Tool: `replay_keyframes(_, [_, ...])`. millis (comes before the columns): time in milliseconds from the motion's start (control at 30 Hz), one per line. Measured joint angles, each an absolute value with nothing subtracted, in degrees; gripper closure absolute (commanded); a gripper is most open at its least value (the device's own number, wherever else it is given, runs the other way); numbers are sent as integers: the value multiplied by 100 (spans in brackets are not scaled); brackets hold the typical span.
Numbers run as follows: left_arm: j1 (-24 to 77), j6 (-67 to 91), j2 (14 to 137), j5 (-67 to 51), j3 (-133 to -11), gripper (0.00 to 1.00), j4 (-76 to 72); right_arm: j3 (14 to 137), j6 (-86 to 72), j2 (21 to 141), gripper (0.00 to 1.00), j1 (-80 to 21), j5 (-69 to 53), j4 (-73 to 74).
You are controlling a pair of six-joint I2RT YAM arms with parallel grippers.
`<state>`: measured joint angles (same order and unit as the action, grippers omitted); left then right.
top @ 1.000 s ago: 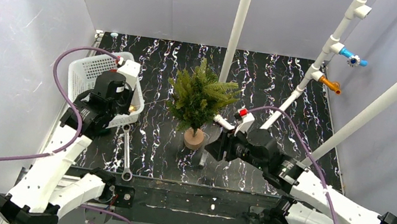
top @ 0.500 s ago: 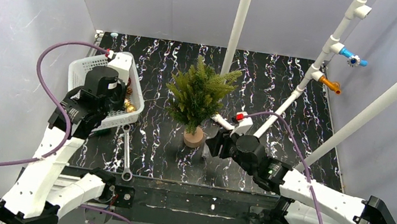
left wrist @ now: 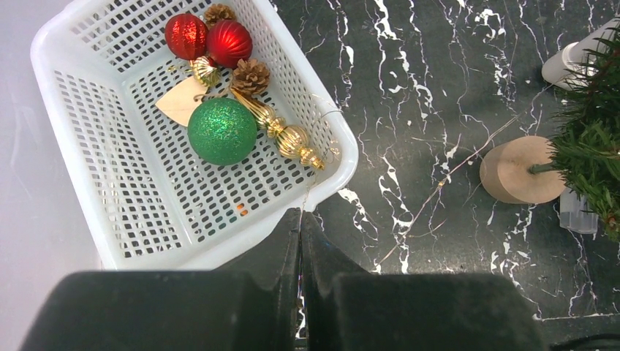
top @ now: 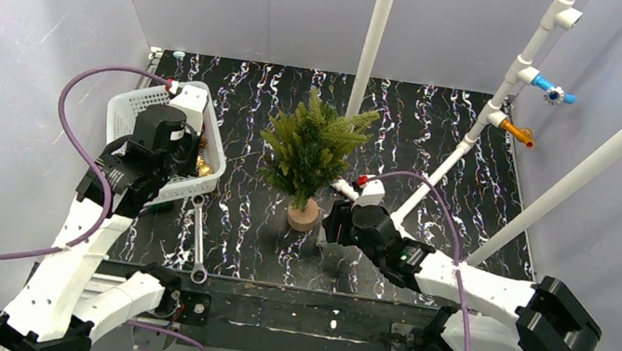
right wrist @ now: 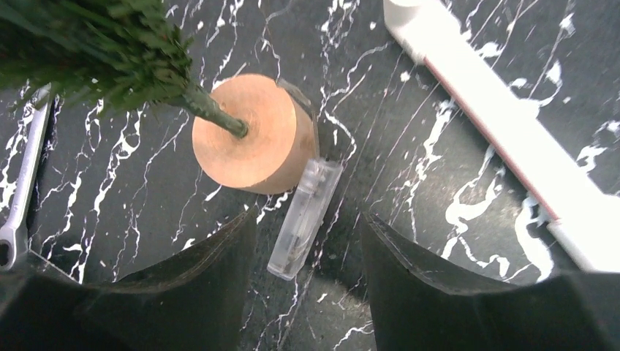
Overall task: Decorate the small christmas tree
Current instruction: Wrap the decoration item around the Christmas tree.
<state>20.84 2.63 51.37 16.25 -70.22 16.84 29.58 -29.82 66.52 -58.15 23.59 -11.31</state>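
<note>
Jaws of my right pincer (right wrist: 303, 227) stand apart with nothing between them, hanging low over the tabletop. Directly under the gap, in my wrist view, lies a clear plastic case (right wrist: 303, 219); its long axis runs from 7 o'clock up to 1 o'clock, so my fingers sit to either side of its near end, roughly across its width. I judge a straight descent would straddle it with little turning needed.

At 11 o'clock from the case stands the round wooden base (right wrist: 245, 135) of the small christmas tree (top: 312, 147). The case's far end lies just beside it, perhaps touching; I cannot tell. The tree is upright near the middle of the table, its branches spreading over the base toward 10 o'clock.

Farther out, a spanner (right wrist: 22, 183) lies at 9 o'clock and a white pipe (right wrist: 497, 124) slants across at 2 o'clock, both apart from the case.

From above, the base sits at 9 o'clock from my right pincer and close to it. My left pincer (left wrist: 300, 219) is shut, well apart from the tree over the near corner of the white basket (left wrist: 343, 146), so the right arm is the nearer one.
</note>
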Motion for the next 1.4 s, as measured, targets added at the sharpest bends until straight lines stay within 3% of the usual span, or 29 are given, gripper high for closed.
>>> replay_keyframes(333, [2084,237,5072,1581,-6993,100,1684,3157,-3771,7686,36,-5889,1918,-939])
replay_keyframes(400, [2084,235,5057,1575,-6980,100,1686,3258,-3868,7878,44,-5933,1894,-893])
replay_keyframes(500, [2084,226,5043,1564,-6976,100,1686,3321,-3999,7994,67,-5959,1907,-867])
replay_keyframes(667, [2084,209,5030,1562,-6976,100,1686,3310,-4165,7808,81,-5970,2023,-674])
replay_keyframes(800, [2084,211,5030,1564,-6971,100,1684,3282,-4160,7212,98,-5970,2121,-462])
replay_keyframes(1400, [2084,-322,4965,2209,-6858,100,1684,3245,-3811,5369,99,-5970,2692,622])
